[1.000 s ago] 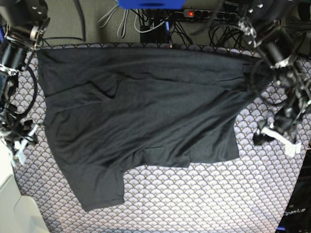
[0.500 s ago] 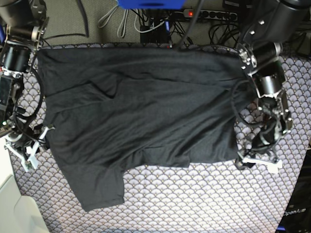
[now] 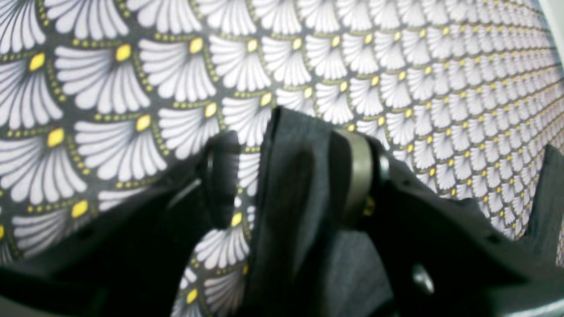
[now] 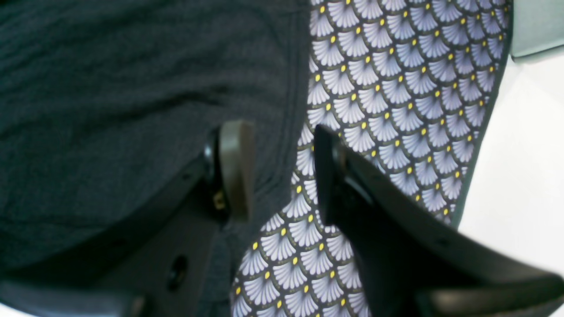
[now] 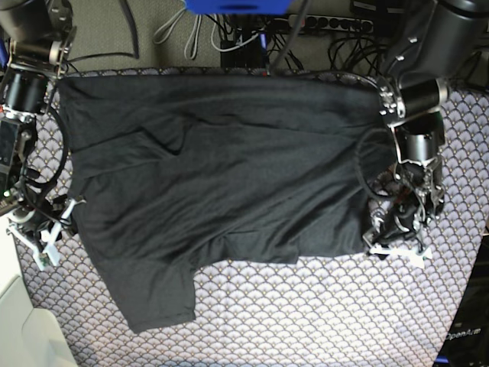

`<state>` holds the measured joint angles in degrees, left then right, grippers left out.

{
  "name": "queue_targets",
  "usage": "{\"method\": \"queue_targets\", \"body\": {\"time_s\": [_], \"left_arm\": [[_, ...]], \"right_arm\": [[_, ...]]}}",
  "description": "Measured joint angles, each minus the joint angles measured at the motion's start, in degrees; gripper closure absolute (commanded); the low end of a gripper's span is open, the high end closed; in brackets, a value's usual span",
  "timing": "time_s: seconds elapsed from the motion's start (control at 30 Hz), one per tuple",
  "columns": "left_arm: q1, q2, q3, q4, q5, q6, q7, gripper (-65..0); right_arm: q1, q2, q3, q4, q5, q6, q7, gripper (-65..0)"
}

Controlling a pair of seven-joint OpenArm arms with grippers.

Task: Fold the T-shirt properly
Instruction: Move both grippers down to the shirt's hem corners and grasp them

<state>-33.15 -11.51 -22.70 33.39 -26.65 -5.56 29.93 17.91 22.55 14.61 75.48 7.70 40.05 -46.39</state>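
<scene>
The dark charcoal T-shirt (image 5: 221, 176) lies spread on the scallop-print tablecloth (image 5: 306, 321), one sleeve pointing to the front left. Its striped mark is hidden. My left gripper (image 5: 393, 248) is at the shirt's lower right corner. In the left wrist view the gripper (image 3: 288, 180) is open, with the shirt corner (image 3: 295, 145) standing between the jaws against one pad. My right gripper (image 5: 55, 229) is at the shirt's left edge. In the right wrist view it (image 4: 282, 176) is open astride the shirt's hem (image 4: 286, 88), one finger over the fabric, the other over the cloth.
Cables and a power strip (image 5: 306, 21) lie behind the table's far edge. A white surface (image 5: 15, 329) adjoins the table at the front left, also white beyond the cloth edge in the right wrist view (image 4: 528, 154). A dark box (image 5: 466, 329) stands at the front right.
My left gripper has come down and left from the table's right side onto the shirt's lower right corner. My right gripper has shifted right to the shirt's left edge.
</scene>
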Motion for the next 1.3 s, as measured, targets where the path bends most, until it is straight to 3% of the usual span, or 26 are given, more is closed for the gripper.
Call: {"method": "queue_targets", "body": {"time_s": [0.3, 0.5, 0.63, 0.73, 0.83, 1.03, 1.17, 1.3], "left_arm": [[-1.75, -0.04, 0.00, -3.06, -0.13, 0.24, -0.81, -32.0], [-3.85, 1.57, -0.07, -6.49, 8.15, 0.22, -4.26, -32.0], [-4.02, 2.14, -0.07, -6.78, 10.03, 0.00, -4.68, -31.0], [-4.02, 2.36, -0.07, -6.75, 10.38, 0.00, -3.76, -21.3], [-3.89, 2.51, -0.04, -6.78, 10.23, 0.00, -2.82, -1.4], [-3.87, 1.99, -0.02, -6.82, 10.12, -0.24, -2.10, -0.1], [-3.78, 0.70, -0.07, -6.80, 9.01, -0.87, -0.37, -0.5], [-3.48, 0.09, -0.04, -4.35, 9.77, -0.15, 2.36, -0.5]], "right_arm": [[-0.50, 0.00, -0.02, 0.00, -0.02, -0.02, 0.22, -23.8], [-1.60, 0.00, 0.00, -0.02, -0.02, 0.00, 0.02, -23.8], [-1.40, 0.00, 0.00, 0.00, -0.04, 0.00, 0.13, -23.8], [-1.09, 0.00, 0.00, 0.00, -0.02, 0.00, 0.13, -23.8], [0.37, 0.00, 0.00, -0.02, -0.26, 0.00, -0.04, -23.8], [4.48, -0.02, -0.07, -2.64, 0.20, 0.00, 0.31, -23.8], [11.80, 0.02, -0.07, -15.26, -0.46, 0.02, 1.09, -23.8], [17.79, 0.24, -0.07, -27.39, -0.39, 0.00, 7.02, -23.8]]}}
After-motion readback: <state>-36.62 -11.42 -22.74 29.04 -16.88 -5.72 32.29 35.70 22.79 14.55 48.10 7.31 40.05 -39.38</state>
